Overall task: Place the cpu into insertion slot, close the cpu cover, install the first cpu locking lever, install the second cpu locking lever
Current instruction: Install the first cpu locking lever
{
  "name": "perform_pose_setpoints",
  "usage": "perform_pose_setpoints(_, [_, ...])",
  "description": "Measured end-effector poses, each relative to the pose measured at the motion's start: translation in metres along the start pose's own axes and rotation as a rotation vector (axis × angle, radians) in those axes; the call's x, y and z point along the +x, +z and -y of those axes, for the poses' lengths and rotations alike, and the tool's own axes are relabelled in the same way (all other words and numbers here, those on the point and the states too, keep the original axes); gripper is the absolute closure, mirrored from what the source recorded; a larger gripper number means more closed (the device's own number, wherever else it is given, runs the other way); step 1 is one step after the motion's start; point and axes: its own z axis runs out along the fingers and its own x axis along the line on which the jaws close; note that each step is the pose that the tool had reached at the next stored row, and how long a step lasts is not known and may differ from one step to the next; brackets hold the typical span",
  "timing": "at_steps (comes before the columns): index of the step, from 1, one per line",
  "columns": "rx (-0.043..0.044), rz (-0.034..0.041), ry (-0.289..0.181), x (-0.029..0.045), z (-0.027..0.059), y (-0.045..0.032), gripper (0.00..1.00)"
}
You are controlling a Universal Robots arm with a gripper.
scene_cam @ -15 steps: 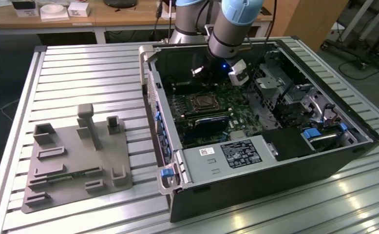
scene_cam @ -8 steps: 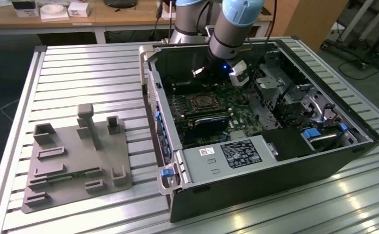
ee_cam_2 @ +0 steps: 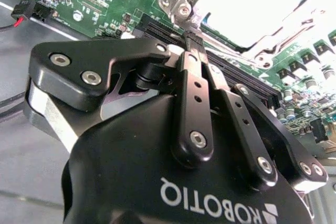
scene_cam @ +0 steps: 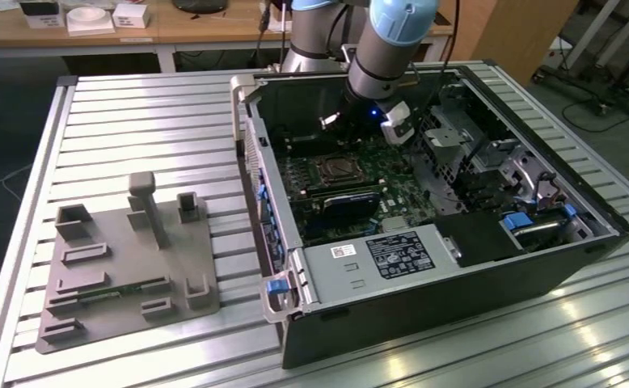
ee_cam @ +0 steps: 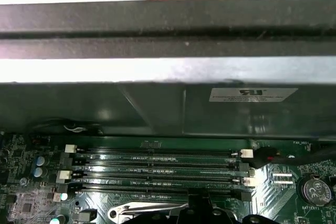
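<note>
End effector (ee_cam_2: 191, 43) above insertion slot (ee_cam_2: 252, 6)

gripper (ee_cam_2: 191, 43): matt black metal | insertion slot (scene_cam: 339, 169): silvery metal rim

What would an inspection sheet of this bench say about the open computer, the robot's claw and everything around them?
Surface: ribbed metal table.
Job's things: insertion slot on the green board inside the open computer case; in the second wrist view its silvery frame lies just beyond the claw.
Clutter: grey fixture plate beside the case.
Grippers: claw low over the memory slots, fingers together.
Cables: red-black lead.
Surroundings: wooden desk behind.
</note>
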Motion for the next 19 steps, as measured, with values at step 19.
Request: perform_pose_setpoints(19, [0.0271, 0.0000, -0.001, 0.0040, 0.0002, 0.0009, 0.90])
